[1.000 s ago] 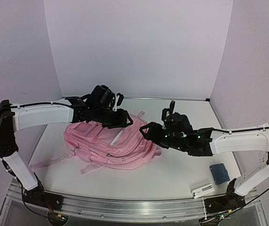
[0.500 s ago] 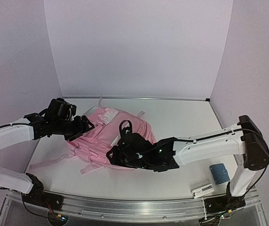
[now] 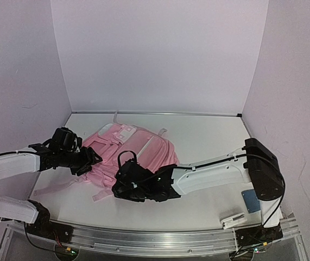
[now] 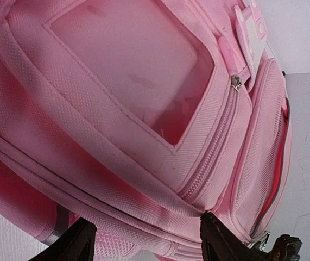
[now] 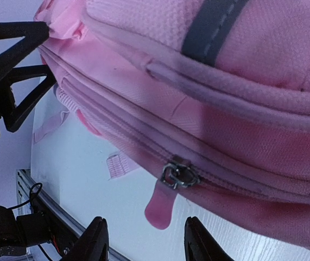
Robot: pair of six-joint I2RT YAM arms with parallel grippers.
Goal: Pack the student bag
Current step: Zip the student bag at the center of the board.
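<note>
Student bag (image 3: pixel 138 149) lies flat, left of centre on the white worktop (image 3: pixel 209 136), front pockets facing up. Its long axis runs roughly from near edge to far edge, and the end with the white patch (image 3: pixel 125 130) points to the far edge. Pale lilac walls close in three sides. Left gripper (image 4: pixel 146 223) is at the bag's left side, jaws wide, nothing pinched. Right gripper (image 5: pixel 145 223) is at the near side, fingers apart, and the pink zip pull (image 5: pixel 159 207) hangs just ahead of the gap, ungripped.

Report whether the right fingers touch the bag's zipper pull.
Apart. The right wrist view shows the zipper pull hanging between the fingers, table visible on both sides.
</note>
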